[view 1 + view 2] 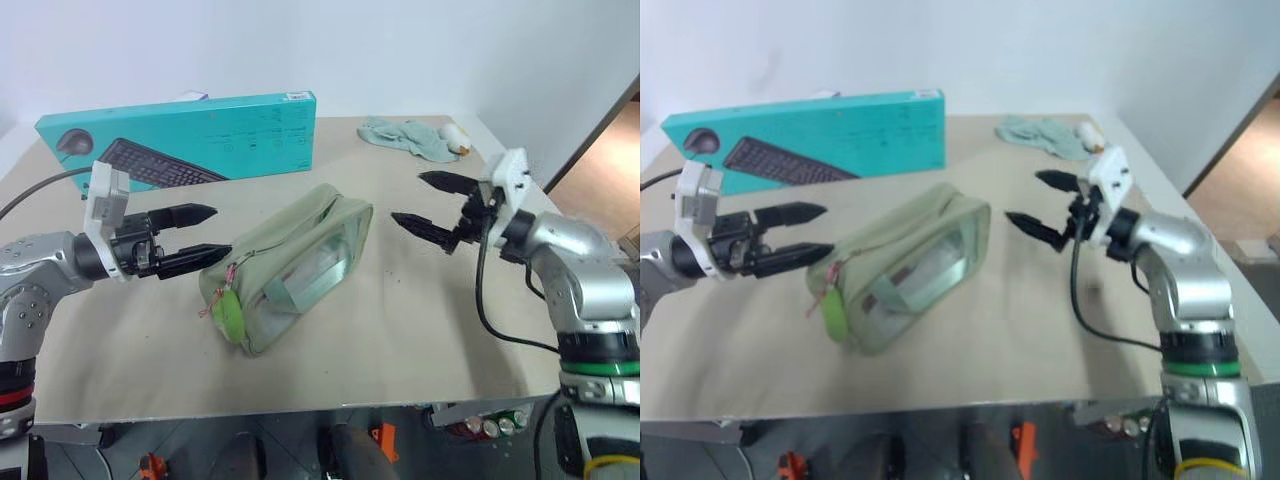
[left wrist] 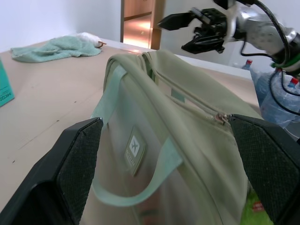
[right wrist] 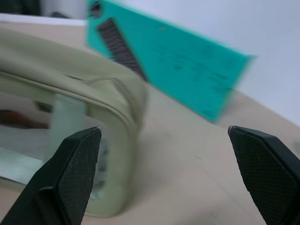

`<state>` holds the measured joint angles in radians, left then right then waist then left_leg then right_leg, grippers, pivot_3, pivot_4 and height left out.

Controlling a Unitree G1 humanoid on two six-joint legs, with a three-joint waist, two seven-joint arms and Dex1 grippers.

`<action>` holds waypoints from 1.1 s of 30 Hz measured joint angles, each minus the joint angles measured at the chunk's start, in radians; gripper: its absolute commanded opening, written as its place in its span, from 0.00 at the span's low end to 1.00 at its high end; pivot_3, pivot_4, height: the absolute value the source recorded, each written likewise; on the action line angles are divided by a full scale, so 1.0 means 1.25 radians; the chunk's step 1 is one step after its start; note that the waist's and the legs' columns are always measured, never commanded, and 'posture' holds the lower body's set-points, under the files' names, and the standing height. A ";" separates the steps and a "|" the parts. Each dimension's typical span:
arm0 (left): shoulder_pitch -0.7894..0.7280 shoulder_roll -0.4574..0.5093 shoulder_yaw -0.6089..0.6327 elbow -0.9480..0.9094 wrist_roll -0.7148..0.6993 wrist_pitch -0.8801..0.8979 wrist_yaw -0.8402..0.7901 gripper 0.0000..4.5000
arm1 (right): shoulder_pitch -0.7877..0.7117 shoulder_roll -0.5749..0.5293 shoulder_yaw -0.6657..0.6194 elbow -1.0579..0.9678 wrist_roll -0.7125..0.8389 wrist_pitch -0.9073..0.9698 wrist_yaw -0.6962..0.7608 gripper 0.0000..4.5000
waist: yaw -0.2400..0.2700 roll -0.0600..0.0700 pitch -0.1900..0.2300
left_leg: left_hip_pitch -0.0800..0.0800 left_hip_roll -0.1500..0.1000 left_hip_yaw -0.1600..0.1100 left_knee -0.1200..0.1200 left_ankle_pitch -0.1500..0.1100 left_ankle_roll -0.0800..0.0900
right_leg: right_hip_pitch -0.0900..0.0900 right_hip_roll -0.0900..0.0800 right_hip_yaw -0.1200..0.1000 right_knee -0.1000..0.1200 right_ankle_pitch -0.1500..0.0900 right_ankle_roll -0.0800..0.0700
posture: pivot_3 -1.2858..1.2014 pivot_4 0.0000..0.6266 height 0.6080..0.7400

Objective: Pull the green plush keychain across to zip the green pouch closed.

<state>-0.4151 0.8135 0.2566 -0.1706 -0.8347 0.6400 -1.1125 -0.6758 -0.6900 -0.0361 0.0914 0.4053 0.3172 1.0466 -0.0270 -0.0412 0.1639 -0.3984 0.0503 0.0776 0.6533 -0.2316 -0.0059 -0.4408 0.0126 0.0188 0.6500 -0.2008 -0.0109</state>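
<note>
Beige table [image 1: 400,330] by a white wall — green pouch [image 1: 300,265] between both grippers' parted jaws.

Beside the left gripper [image 1: 207,232], the green plush keychain [image 1: 228,316] is cut by the left wrist view's edge to a lime sliver. The green pouch [image 1: 295,262] runs off both wrist views. Ahead of the right gripper [image 1: 1038,205], the teal box [image 3: 173,56] is smeared, its print unreadable.
</note>
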 measured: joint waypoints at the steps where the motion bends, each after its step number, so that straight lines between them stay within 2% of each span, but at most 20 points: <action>1: -0.005 -0.005 -0.007 -0.002 0.000 0.001 0.003 0.99 | -0.017 0.002 0.022 0.020 -0.006 -0.004 0.024 1.00 | 0.002 0.000 0.000 | -0.001 0.000 0.000 0.000 0.000 0.000 | -0.001 0.000 0.000 0.000 0.000 0.000 | 0.52 0.24 1.00; 6: -0.027 -0.026 -0.026 -0.012 0.001 0.003 0.023 0.99 | -0.078 0.038 0.090 0.103 -0.038 -0.029 0.095 1.00 | 0.004 0.000 0.000 | -0.003 0.000 -0.001 0.000 0.000 0.000 | -0.002 0.000 0.000 0.000 -0.001 0.000 | 0.52 0.24 1.00; 11: -0.028 -0.038 -0.043 -0.014 0.009 0.000 0.029 1.00 | -0.104 0.065 0.098 0.136 -0.046 -0.036 0.125 0.67 | 0.005 0.000 0.000 | -0.003 0.000 -0.001 0.001 0.000 0.000 | -0.002 -0.001 0.000 0.000 0.000 0.001 | 0.52 0.24 1.00; 16: -0.030 -0.038 -0.044 -0.011 0.023 -0.005 0.029 1.00 | -0.120 0.073 0.094 0.154 -0.046 -0.032 0.135 0.28 | 0.004 0.000 0.000 | -0.003 0.000 -0.001 0.001 0.000 0.000 | -0.002 0.000 0.000 0.000 0.000 0.001 | 0.52 0.24 1.00; 17: -0.034 -0.040 -0.045 -0.009 0.025 -0.005 0.030 1.00 | -0.122 0.075 0.093 0.154 -0.046 -0.028 0.137 0.18 | 0.004 0.000 0.000 | -0.003 0.000 -0.001 0.001 0.000 0.000 | -0.002 0.000 0.000 0.000 0.000 0.001 | 0.52 0.24 1.00; 19: -0.041 -0.043 -0.046 -0.009 0.029 -0.007 0.031 1.00 | -0.122 0.080 0.094 0.154 -0.045 -0.025 0.140 0.05 | 0.004 0.000 0.000 | -0.003 0.001 -0.001 0.001 0.000 0.000 | -0.002 0.000 0.000 0.000 0.000 0.000 | 0.52 0.24 1.00; 20: -0.043 -0.043 -0.047 -0.009 0.030 -0.007 0.032 1.00 | -0.122 0.081 0.094 0.154 -0.045 -0.024 0.141 0.02 | 0.004 0.000 0.000 | -0.003 0.001 -0.001 0.001 0.000 0.000 | -0.002 0.000 0.000 0.000 0.000 0.000 | 0.52 0.24 1.00; 28: -0.057 -0.046 -0.050 0.006 0.043 -0.010 0.029 1.00 | -0.116 0.085 0.091 0.128 -0.045 -0.007 0.136 0.02 | 0.004 0.000 0.000 | -0.003 0.001 -0.001 0.001 0.000 0.000 | -0.002 0.000 0.000 0.001 0.000 0.000 | 0.52 0.24 1.00; 33: -0.077 -0.048 -0.051 0.031 0.057 -0.020 0.028 1.00 | -0.063 0.058 0.062 0.043 -0.022 0.040 0.110 0.02 | 0.005 0.000 0.000 | -0.003 0.001 -0.001 0.001 0.000 0.000 | -0.002 0.000 -0.001 0.001 0.000 0.000 | 0.52 0.24 1.00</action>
<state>-0.5110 0.7530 0.1931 -0.1315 -0.7632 0.6147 -1.0778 -0.7542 -0.6178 0.0419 0.1453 0.3783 0.3673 1.1847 -0.0207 -0.0407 0.1642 -0.4026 0.0511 0.0770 0.6545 -0.2320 -0.0062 -0.4436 0.0121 0.0182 0.6507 -0.2011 -0.0106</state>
